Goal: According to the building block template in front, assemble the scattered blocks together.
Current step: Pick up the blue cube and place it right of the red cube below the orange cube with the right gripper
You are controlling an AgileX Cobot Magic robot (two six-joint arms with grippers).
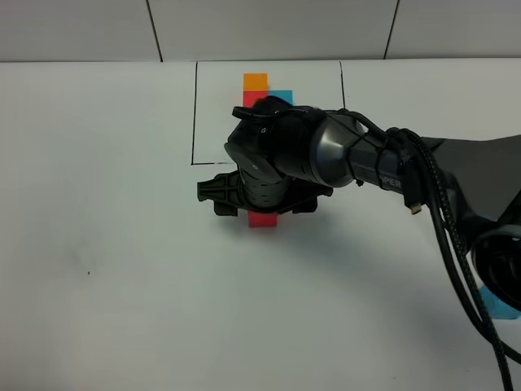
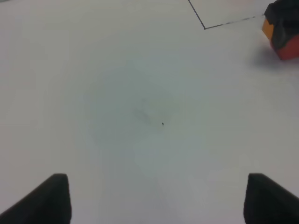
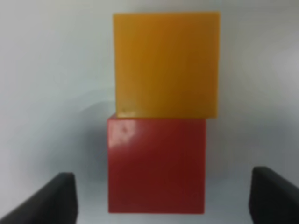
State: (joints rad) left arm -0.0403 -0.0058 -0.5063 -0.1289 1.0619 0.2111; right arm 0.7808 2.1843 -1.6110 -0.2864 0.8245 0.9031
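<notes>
— Black right gripper (image 3: 163,198) sits nearest: we see its jaws spread, clear of the small matte red cube (image 3: 156,165) between them.
— Released, we agree. The matte orange cube (image 3: 167,65) touches that red cube; the black-framed three-cube template (image 1: 256,81) lies beyond it. Our left gripper (image 2: 156,198) gapes empty, well apart from it.

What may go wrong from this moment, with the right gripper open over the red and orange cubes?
The orange cube sits slightly offset against the red cube; the pair may not match the template.
The right gripper flanks the red cube, so a skewed retreat might nudge it.
The light blue cube lies partly hidden by cables.
</notes>
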